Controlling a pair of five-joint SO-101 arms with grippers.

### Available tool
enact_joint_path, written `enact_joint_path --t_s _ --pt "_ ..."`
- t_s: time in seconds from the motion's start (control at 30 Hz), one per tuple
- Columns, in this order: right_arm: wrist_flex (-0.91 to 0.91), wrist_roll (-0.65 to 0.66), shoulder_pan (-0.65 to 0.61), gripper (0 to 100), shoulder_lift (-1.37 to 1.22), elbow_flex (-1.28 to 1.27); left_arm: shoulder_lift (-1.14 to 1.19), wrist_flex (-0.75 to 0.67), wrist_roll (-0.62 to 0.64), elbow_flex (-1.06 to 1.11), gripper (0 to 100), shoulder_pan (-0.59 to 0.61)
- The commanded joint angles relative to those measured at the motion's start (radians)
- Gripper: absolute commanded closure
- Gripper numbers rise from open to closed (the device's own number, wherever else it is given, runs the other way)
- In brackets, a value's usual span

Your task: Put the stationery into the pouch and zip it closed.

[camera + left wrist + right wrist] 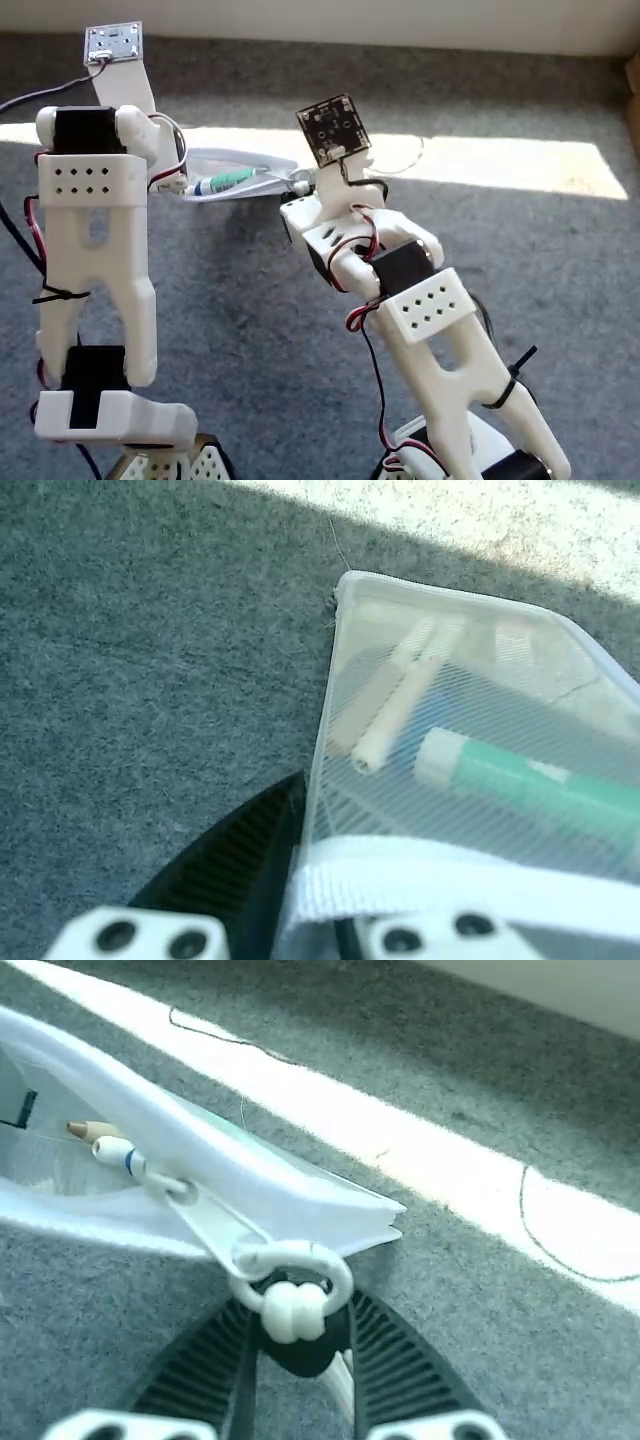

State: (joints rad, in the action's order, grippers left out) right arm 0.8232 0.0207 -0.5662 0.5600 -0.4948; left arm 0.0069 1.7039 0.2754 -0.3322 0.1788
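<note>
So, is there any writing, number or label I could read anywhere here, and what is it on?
No text can be read anywhere.
On the green tube inside the pouch: a pale patch, perhaps a label, too blurred to read.
On the circuit boards atop the arms: markings too small to read.
On the zipper pull: plain, no print.

Pouch (345, 815): one
Green tube (540, 785): one
Pale sticks (398, 715) in the pouch: two
Zip pull ring (290, 1260): one
Robot arms (95, 230): two
</note>
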Motion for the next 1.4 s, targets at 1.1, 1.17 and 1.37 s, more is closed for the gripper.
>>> enact_joint_path --t_s 1.1,1.17,1.37 --pt "-0.196 0.020 -0.008 97.5 0.142 -0.197 0.015 -0.020 -0.008 0.012 99 0.022" --pt "-0.194 0.021 -0.008 99.5 0.170 -0.199 0.015 -0.021 -0.008 0.012 99 0.022" --pt "-0.191 0.023 -0.008 99.4 0.367 -0.295 0.015 -0.021 -0.008 0.012 99 0.022"
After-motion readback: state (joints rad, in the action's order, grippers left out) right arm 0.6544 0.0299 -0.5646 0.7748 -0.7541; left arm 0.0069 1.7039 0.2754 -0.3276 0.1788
